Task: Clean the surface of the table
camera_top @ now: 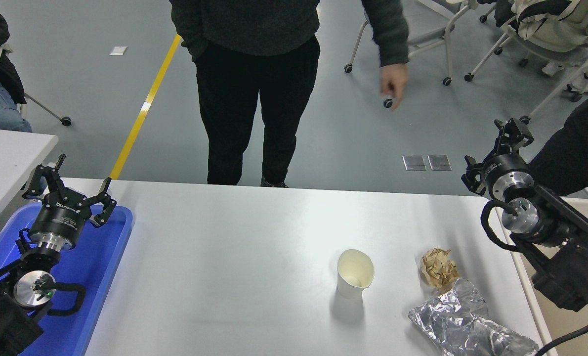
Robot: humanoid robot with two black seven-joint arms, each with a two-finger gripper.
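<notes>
the desk spreads wide below, with a paper cup, a crumpled paper ball and a foil bag near its right edge. right end effector hovers past the far right corner, fingers spread, empty; it should probably descend squarely over the ball. left end effector sits wide open over the blue tray.

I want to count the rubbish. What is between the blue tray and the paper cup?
Nothing: in the head view, only bare table surface lies between the blue tray and the paper cup.
</notes>
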